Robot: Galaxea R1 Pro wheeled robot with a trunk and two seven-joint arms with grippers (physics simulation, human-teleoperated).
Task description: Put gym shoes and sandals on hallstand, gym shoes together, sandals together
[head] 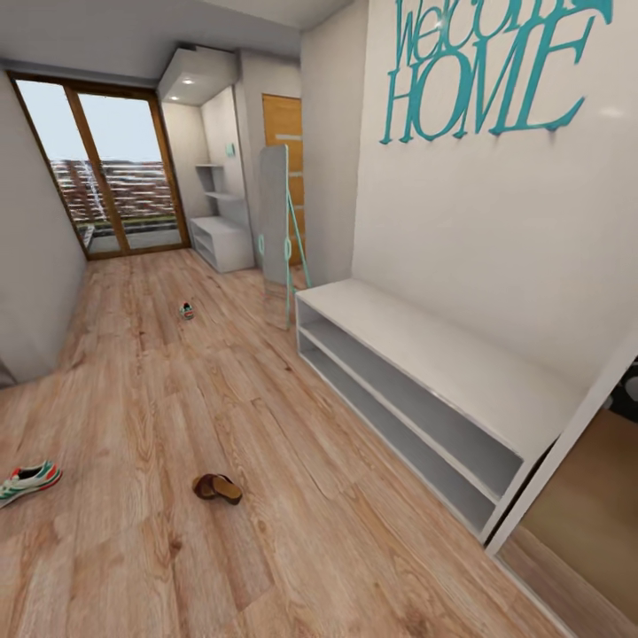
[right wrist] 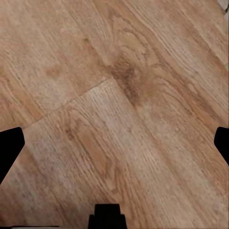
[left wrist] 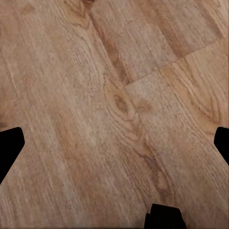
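The hallstand (head: 443,354), a low light-grey rack with two long open shelves, stands against the right wall with nothing on it. On the corridor floor (head: 177,399), one gym shoe (head: 28,481) lies at the left edge of the head view. Another gym shoe (head: 186,310) sits farther down the corridor. A brown sandal (head: 217,488) lies near the middle, left of the rack. In the wrist views, my left gripper (left wrist: 114,148) and right gripper (right wrist: 114,148) hang open above bare planks, dark fingertips (left wrist: 9,148) spread wide, nothing between them.
A tall standing mirror (head: 276,230) leans by the rack's far end. Glass doors (head: 106,168) close the corridor's far end, with a low white cabinet (head: 221,244) and wall shelves beside them. A pale sliding panel (head: 567,452) stands at the rack's near end.
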